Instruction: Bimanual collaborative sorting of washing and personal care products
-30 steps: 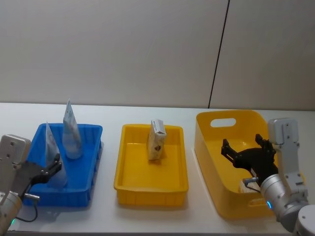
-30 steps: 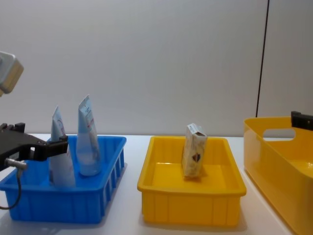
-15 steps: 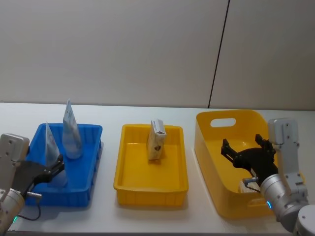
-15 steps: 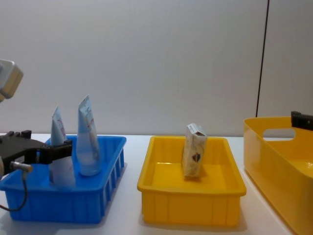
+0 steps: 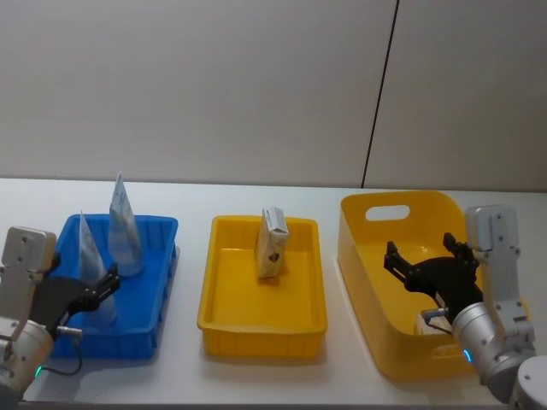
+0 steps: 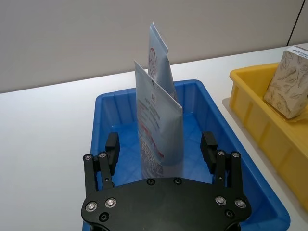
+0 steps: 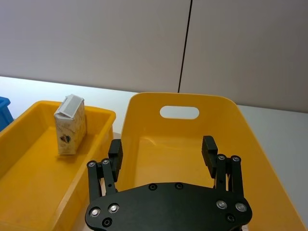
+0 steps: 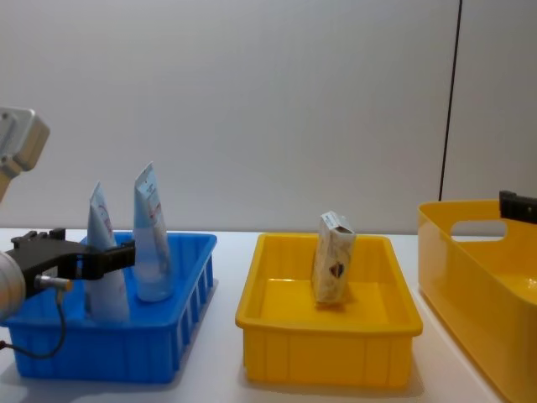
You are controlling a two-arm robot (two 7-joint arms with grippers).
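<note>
Two pale blue squeeze tubes stand upright in the blue bin [image 5: 141, 320]: a far tube [image 5: 124, 229] with a red circle logo and a near tube [image 5: 86, 254]. My left gripper [image 5: 92, 289] is open at the near tube [image 6: 158, 129], which stands in the gap between its fingers [image 6: 112, 148]; I cannot tell whether they touch it. A beige marbled carton [image 5: 272, 243] stands in the yellow tray [image 5: 263, 325]. My right gripper [image 5: 427, 266] hangs open over the large yellow bin [image 5: 389, 342], holding nothing. A pale item [image 5: 427, 323] lies partly hidden on that bin's floor.
The three containers sit in a row on a white table [image 5: 188, 376], with narrow gaps between them. A grey wall stands close behind. From the chest, the tubes [image 8: 151, 237] rise well above the blue bin's rim [image 8: 101, 323].
My left gripper has moved forward along the blue bin, so the near tube now stands between its open fingers. The right arm has not moved.
</note>
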